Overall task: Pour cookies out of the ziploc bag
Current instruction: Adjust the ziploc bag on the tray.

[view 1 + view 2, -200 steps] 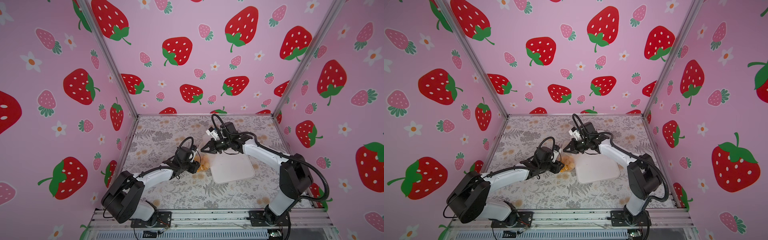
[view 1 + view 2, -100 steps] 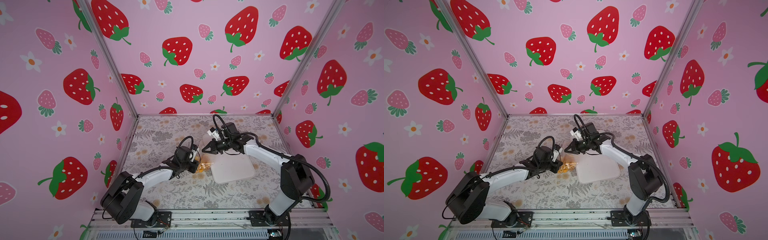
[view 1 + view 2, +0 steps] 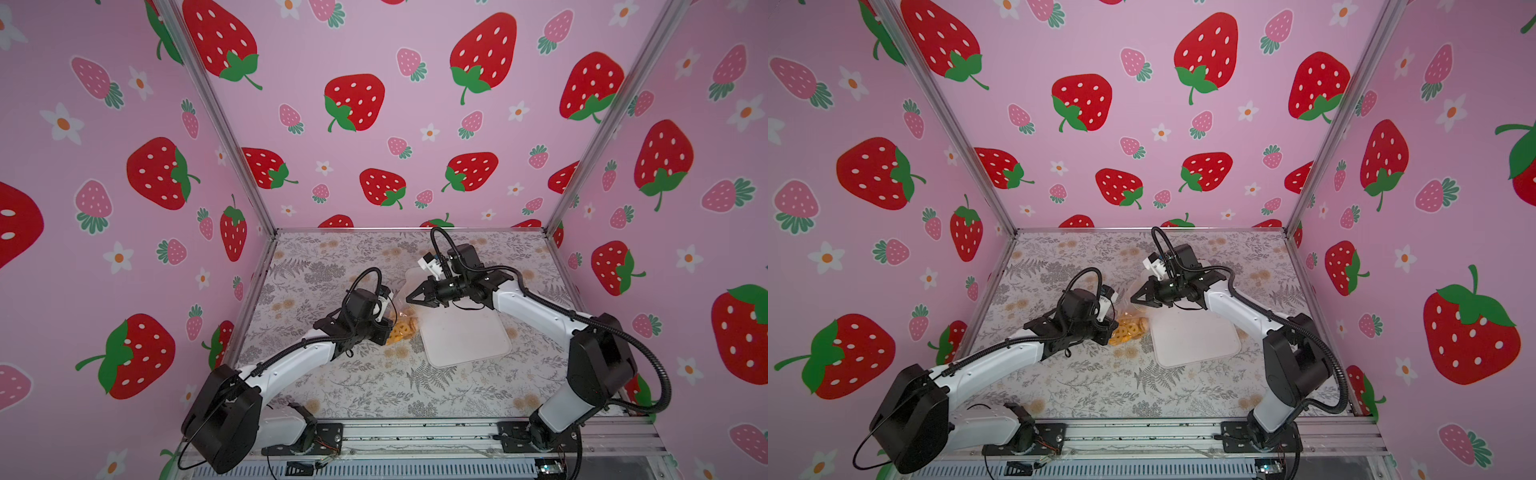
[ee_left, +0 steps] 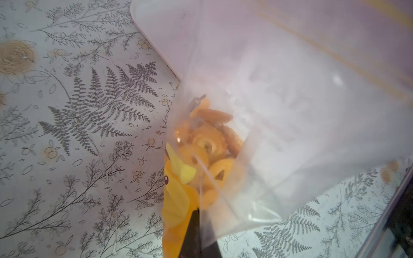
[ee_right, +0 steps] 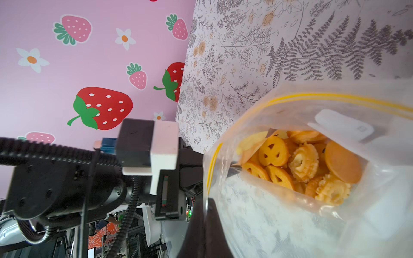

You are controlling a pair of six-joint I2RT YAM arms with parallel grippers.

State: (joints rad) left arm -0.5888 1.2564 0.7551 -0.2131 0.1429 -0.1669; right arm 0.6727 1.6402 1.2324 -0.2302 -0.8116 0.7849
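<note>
At the middle of the bench (image 3: 353,386), left tool (image 4: 194,225) clenches the clear crinkly ziploc bag (image 5: 279,225) by its bottom, right tool (image 3: 410,300) by its mouth; best raise the bottom slowly so golden round cookies (image 5: 301,163) slide onto the white rounded tray (image 3: 465,340).

**Surroundings of the work area**

A white rounded rectangular plastic tray (image 3: 465,336) is laid flat on a pale tablecloth printed with grey ferns and tan flowers (image 3: 374,386). The tray's far corner is seen directly below the right gripper (image 3: 409,300), and the rest of it is spread out on the near side of that gripper. The space is enclosed by pink walls printed with red strawberries (image 3: 374,54), which are joined by silver metal posts (image 3: 224,124). A silver metal rail (image 3: 415,434) is fixed well apart from the gripper.
</note>
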